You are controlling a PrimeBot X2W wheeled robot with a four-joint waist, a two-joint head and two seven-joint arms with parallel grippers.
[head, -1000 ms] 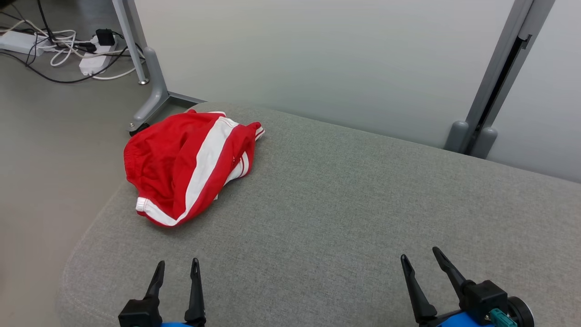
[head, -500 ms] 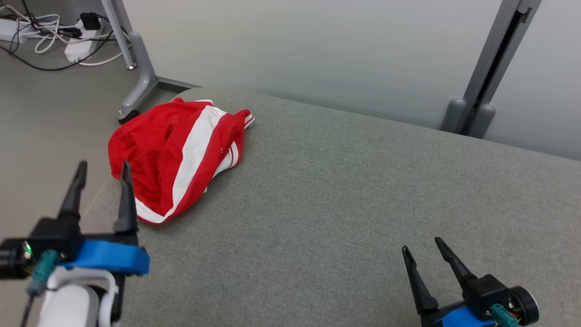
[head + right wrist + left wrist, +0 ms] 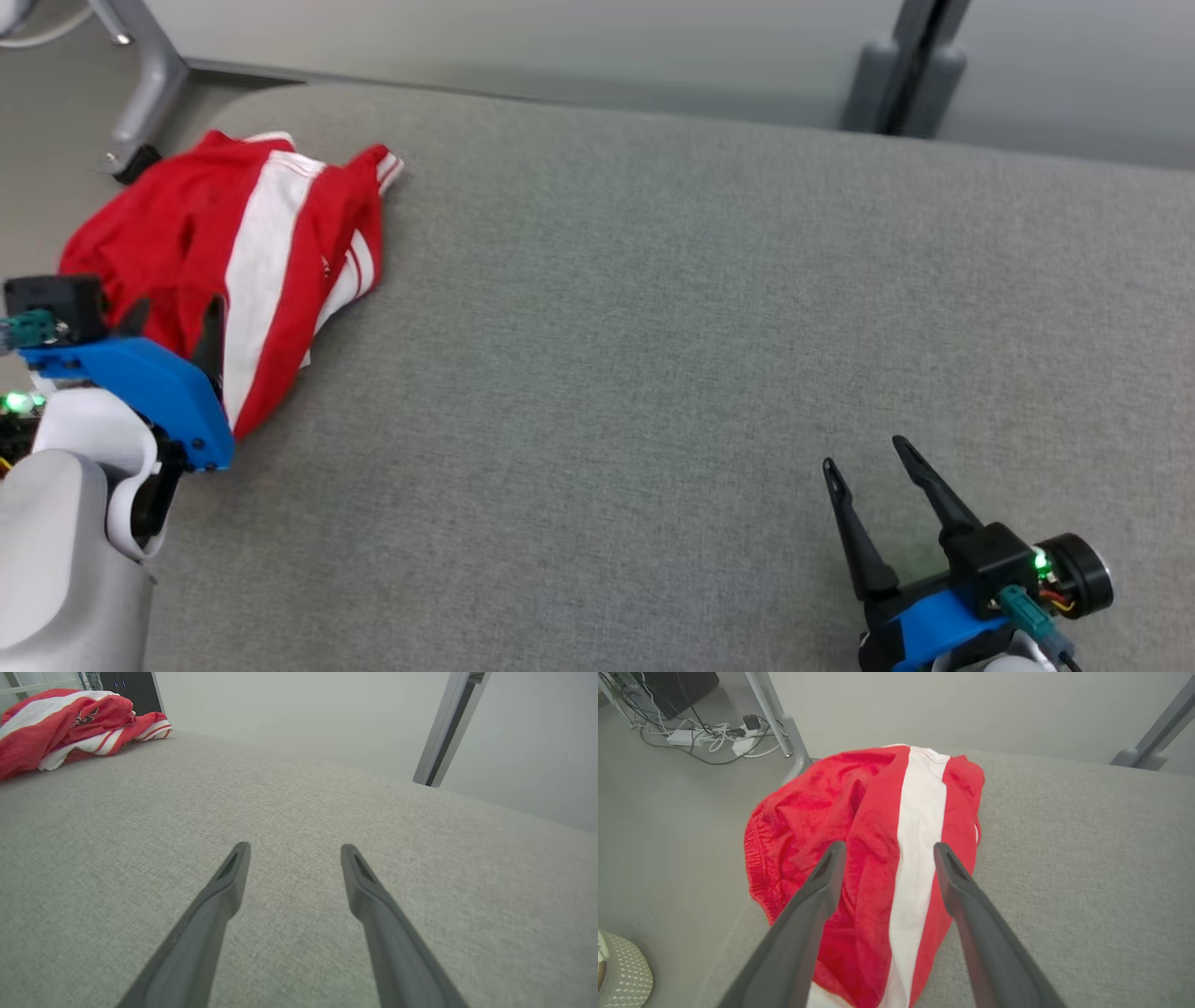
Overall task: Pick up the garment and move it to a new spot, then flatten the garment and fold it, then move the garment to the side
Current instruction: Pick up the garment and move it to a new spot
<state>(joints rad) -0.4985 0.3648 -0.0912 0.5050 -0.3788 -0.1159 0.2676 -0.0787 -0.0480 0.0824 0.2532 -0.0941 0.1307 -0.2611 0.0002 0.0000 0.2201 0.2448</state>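
The red-and-white shorts (image 3: pixel 280 215) lie crumpled at the far left corner of the grey fabric cushion (image 3: pixel 653 327), right at its left edge beside the floor (image 3: pixel 37 177). A broad white stripe runs down the heap from far to near, and a gathered elastic band shows along its left side in the left wrist view (image 3: pixel 878 807).

The left gripper (image 3: pixel 175 313) is over the near end of the shorts. Its two dark fingers (image 3: pixel 822 891) are spread wide apart, and nothing is pinched between them. In its wrist view (image 3: pixel 889 847) the white stripe and a fold of red cloth lie in the gap between the tips. Whether the tips touch the cloth cannot be told.

The right gripper (image 3: pixel 864 453) is at the near right of the cushion, well apart from the shorts. Its fingers (image 3: pixel 219 905) are also spread and hold nothing, with bare grey fabric between and beyond them (image 3: pixel 295 848). From its wrist view the shorts (image 3: pixel 56 723) show at the far left.

A grey metal leg (image 3: pixel 149 75) stands on the floor just beyond the shorts, and power strips with tangled cables (image 3: pixel 714 742) lie farther off to the left.
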